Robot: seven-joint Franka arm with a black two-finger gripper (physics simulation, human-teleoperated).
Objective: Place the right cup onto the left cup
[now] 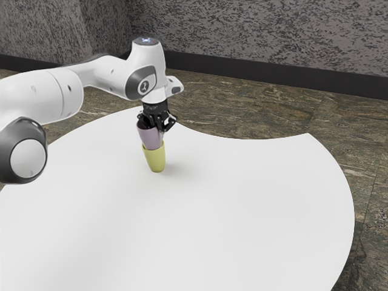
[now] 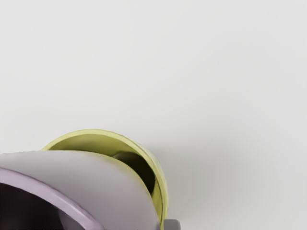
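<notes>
My gripper (image 1: 160, 125) is at the rim of the purple cup (image 1: 150, 137), shut on its wall. That cup is upright with a slight tilt, and its lower end is at the mouth of the yellow cup (image 1: 155, 159), which stands on the table. Seen from the hand, the purple cup (image 2: 110, 184) overlaps the opening of the yellow cup (image 2: 162, 179), leaving a crescent of the inside visible. How deep the purple cup's base sits is hidden. A grey fingertip (image 2: 172, 224) shows beside the cups.
The white table (image 1: 242, 206) has a curved edge and extends toward the exterior view's right and front. Stone floor surrounds it, with a dark-based wall behind.
</notes>
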